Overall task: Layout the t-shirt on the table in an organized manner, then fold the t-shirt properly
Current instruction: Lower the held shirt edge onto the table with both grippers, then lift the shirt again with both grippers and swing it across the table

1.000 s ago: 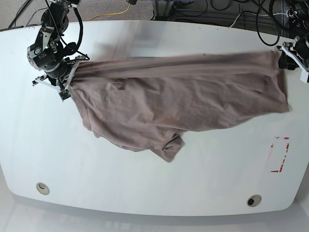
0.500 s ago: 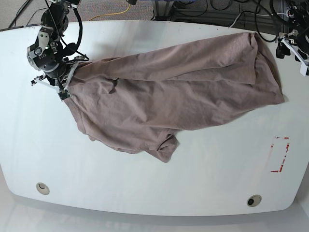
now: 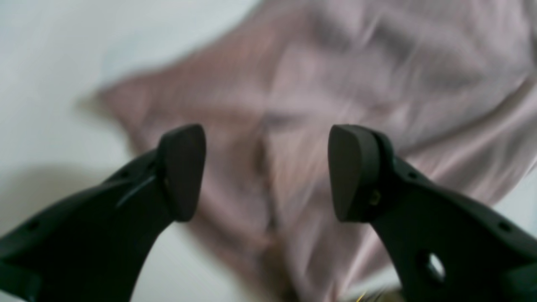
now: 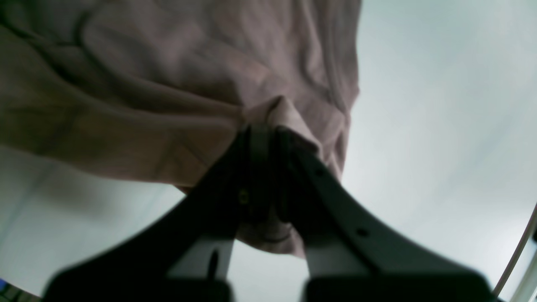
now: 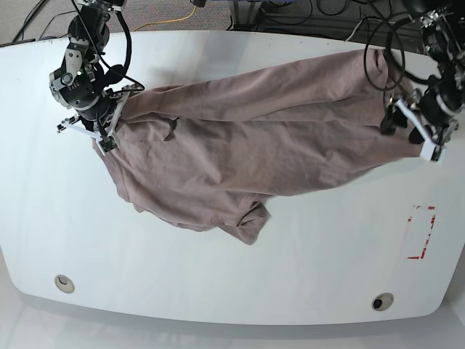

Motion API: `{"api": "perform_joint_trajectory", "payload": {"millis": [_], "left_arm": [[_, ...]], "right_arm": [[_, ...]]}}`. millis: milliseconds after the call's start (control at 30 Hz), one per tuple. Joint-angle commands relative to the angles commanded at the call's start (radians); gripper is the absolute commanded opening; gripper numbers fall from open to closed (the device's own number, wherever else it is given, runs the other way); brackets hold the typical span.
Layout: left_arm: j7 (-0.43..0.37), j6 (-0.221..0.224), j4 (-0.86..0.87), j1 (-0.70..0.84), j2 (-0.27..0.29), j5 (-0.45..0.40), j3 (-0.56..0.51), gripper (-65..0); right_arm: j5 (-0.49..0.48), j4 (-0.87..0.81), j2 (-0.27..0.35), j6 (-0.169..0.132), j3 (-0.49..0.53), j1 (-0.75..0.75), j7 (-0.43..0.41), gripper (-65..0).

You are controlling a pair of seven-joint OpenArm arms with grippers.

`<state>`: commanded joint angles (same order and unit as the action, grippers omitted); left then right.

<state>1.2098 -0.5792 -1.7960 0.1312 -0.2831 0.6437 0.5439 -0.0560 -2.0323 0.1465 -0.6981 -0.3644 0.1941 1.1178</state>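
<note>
The mauve-brown t-shirt [image 5: 247, 145] lies crumpled lengthwise across the white table [image 5: 218, 276], with a bunched lobe hanging toward the front centre. At the shirt's left end, my right gripper [image 5: 104, 138] is shut on a fold of fabric; the right wrist view shows cloth pinched between the closed fingers of the right gripper [image 4: 264, 138]. At the shirt's right edge, my left gripper [image 5: 402, 122] is open. In the blurred left wrist view the left gripper [image 3: 267, 172] has nothing between its fingers [image 3: 182, 172], and the t-shirt [image 3: 335, 84] lies below it.
Two round grommet holes [image 5: 64, 283] [image 5: 382, 301] sit near the table's front edge. A red tape mark [image 5: 421, 233] is at the front right. Cables [image 5: 182, 16] run behind the back edge.
The left gripper let go of the shirt's stretched right end, which dropped onto the table. That gripper then came down over the shirt's right edge. The right gripper shifted slightly, still holding.
</note>
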Motion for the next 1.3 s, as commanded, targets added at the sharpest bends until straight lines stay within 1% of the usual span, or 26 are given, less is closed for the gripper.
{"api": "perform_joint_trajectory", "payload": {"millis": [67,167,300,567,833,1033,1100,1233,1300], "left_arm": [[0.000,0.000,0.012,-0.005,0.011,-0.034,-0.012,-21.8],[0.000,0.000,0.023,-0.005,0.012,-0.074,-0.035,-21.8],[0.000,0.000,0.034,0.002,0.012,-0.097,-0.052,-21.8],[0.000,0.000,0.035,0.041,0.012,-0.103,-0.052,-21.8],[-0.003,0.000,0.118,0.037,0.012,-0.103,-0.072,-22.1],[-0.003,0.000,0.133,0.035,0.012,-0.103,-0.075,-22.1],[-0.003,0.000,0.133,0.032,0.012,-0.103,-0.081,-22.1],[-0.003,0.000,0.135,0.006,0.012,-0.103,-0.133,-22.2],[-0.003,0.000,0.135,0.005,0.011,-0.103,-0.143,-22.2]], "right_arm": [[0.000,0.000,0.000,0.000,0.000,0.000,0.000,-64.7],[0.000,0.000,0.002,0.000,0.000,0.000,-0.006,-64.7],[0.000,0.000,0.002,0.000,0.000,0.000,-0.012,-64.7],[0.000,0.002,0.000,0.000,-0.006,0.000,-0.012,-64.7],[0.000,0.002,-0.002,0.000,-0.008,0.000,-0.012,-64.7],[0.000,0.002,0.000,0.000,-0.008,0.000,-0.014,-64.7],[0.000,0.002,0.000,0.000,-0.008,0.000,-0.014,-64.7],[-0.002,0.002,-0.002,0.000,-0.008,0.000,-0.014,-64.7],[-0.003,0.002,-0.002,0.000,-0.008,0.000,-0.014,-64.7]]}}
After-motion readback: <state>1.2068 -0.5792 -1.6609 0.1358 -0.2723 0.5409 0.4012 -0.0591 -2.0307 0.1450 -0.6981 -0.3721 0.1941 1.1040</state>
